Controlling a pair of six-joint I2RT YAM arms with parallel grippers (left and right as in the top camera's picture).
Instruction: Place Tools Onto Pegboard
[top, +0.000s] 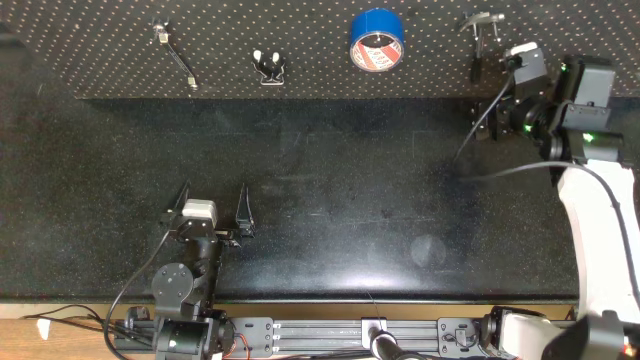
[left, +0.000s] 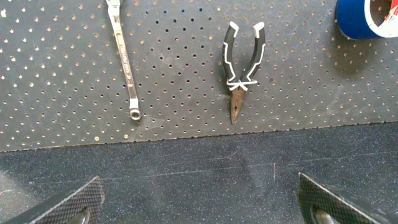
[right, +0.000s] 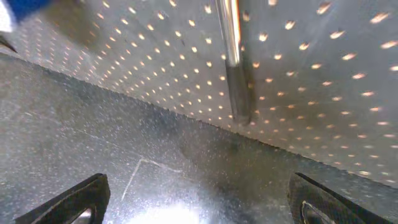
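Observation:
On the pegboard (top: 100, 50) hang a wrench (top: 176, 55), black-and-white pliers (top: 268, 68), a blue tape roll (top: 377, 40) and, at the far right, a hammer-like tool (top: 479, 40). In the right wrist view that tool is a chrome shaft with a dark grip (right: 234, 68) hanging straight down. My right gripper (top: 500, 100) is open and empty, just in front of the tool and apart from it. My left gripper (top: 214, 192) is open and empty over the table near its base. It faces the wrench (left: 124, 59), pliers (left: 242, 65) and tape roll (left: 365, 15).
The black table (top: 350, 200) stretches from the foot of the pegboard to the front edge. The right arm's cable (top: 475, 130) trails down over the table's right part. Bare pegboard lies between the hung tools.

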